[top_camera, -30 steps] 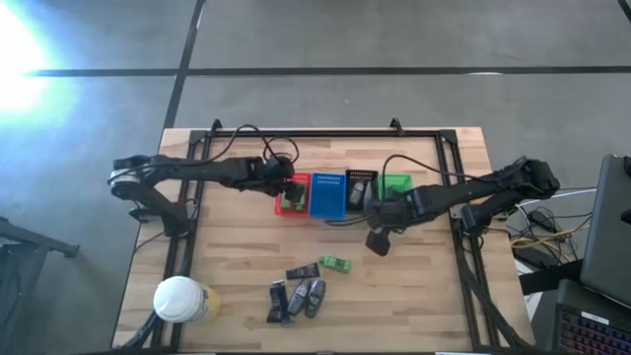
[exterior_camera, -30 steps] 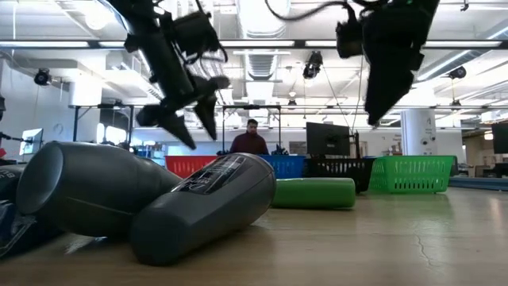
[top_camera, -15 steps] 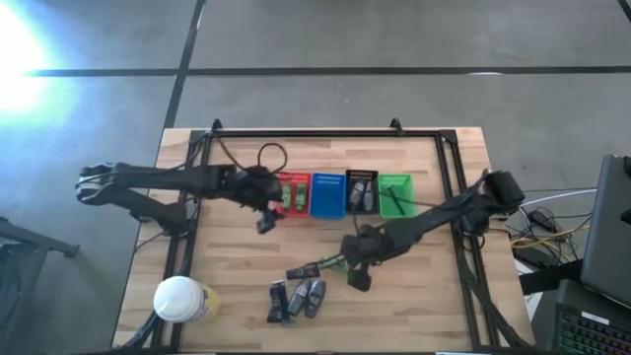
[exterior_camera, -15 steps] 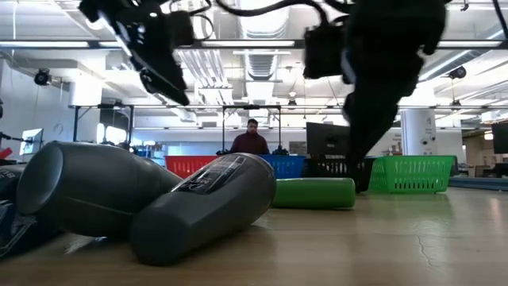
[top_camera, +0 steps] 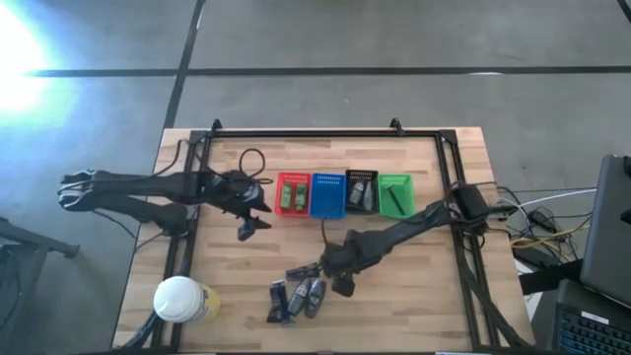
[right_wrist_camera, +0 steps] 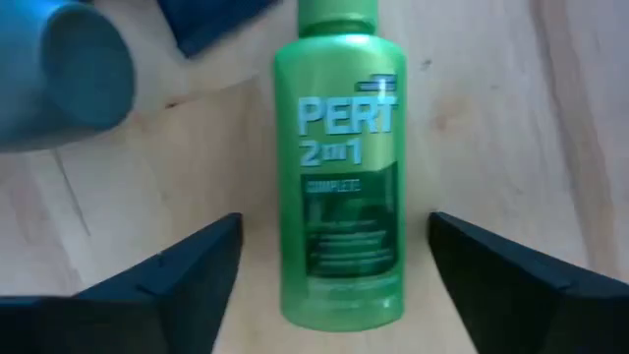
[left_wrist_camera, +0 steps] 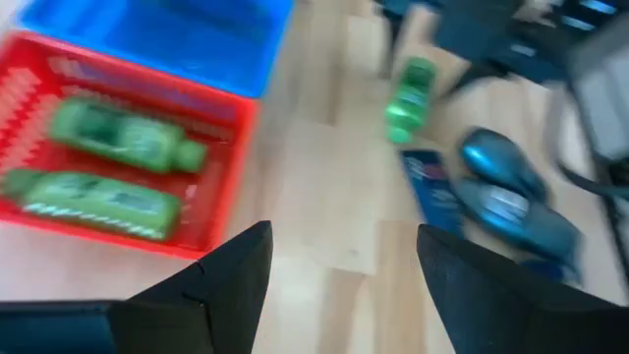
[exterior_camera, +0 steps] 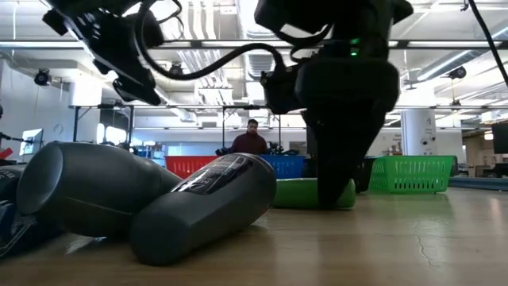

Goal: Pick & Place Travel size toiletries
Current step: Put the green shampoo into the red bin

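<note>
Right gripper (right_wrist_camera: 329, 246) spread wide astride green bottle (right_wrist_camera: 341, 167), long axis between fingers; left gripper (top_camera: 248, 225) farther off.

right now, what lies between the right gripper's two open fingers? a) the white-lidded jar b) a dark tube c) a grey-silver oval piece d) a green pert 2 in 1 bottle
d: the right wrist view shows the green plastic Pert bottle lying flat on the wooden table, with the right gripper open, a finger on each side of it.
</note>
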